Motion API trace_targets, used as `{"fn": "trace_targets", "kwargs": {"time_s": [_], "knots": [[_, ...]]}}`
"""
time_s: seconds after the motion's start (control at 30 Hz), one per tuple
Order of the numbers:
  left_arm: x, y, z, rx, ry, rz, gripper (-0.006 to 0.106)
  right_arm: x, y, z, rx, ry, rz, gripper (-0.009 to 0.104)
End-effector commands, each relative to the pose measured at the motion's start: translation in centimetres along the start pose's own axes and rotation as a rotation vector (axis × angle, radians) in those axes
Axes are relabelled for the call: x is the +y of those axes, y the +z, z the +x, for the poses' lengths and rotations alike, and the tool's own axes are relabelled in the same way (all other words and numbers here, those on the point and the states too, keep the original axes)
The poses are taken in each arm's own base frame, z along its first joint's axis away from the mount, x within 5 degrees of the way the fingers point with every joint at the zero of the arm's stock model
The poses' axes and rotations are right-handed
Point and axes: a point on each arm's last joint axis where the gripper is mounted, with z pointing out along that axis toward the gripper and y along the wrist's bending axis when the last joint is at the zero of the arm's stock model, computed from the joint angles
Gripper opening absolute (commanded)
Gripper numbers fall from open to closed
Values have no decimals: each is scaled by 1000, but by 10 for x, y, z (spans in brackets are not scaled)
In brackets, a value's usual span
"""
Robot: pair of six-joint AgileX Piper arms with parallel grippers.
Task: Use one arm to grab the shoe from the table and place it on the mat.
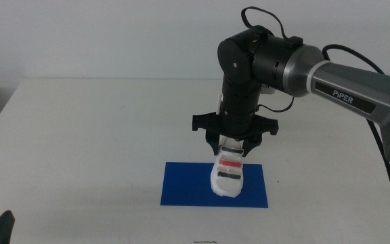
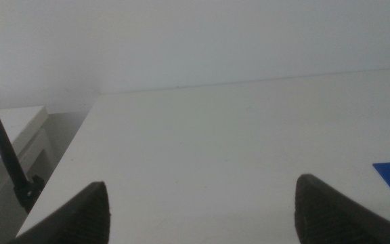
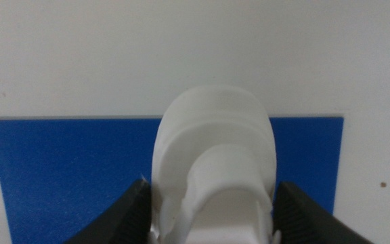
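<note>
Lettering reading "PiPER" in white runs along the grey forearm of the right arm (image 1: 330,85), the only writing we can read. That arm reaches in from the right, its matte black wrist pointing down over the mat (image 1: 181,186), a thin, flat, dark-blue rectangle lying on the plain white bench (image 1: 80,135). We see the right gripper (image 1: 232,150) with its fingers closed narrowly on the shoe (image 1: 227,175), a small white chunky-soled sandal with two black straps and one red strap. In the right wrist view the smooth, rounded white shoe (image 3: 212,156) sits between the two dark fingers (image 3: 124,217), over the blue mat (image 3: 66,176); whether its sole touches the mat we cannot tell. The left gripper (image 2: 202,213) waits at the near left corner of the bench, its fingers spread wide and holding nothing.
</note>
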Motion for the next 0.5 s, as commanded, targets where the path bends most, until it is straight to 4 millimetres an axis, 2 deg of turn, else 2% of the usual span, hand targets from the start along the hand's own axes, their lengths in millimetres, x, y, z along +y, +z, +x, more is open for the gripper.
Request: {"fn": "trace_targets", "kwargs": {"time_s": [0.0, 0.47], "knots": [[0, -2, -10, -106, -23, 0, 94, -7, -37, 1, -34, -5, 15, 3], [0, -2, -10, -106, -23, 0, 94, -12, -38, -3, -76, 7, 63, 2]]}}
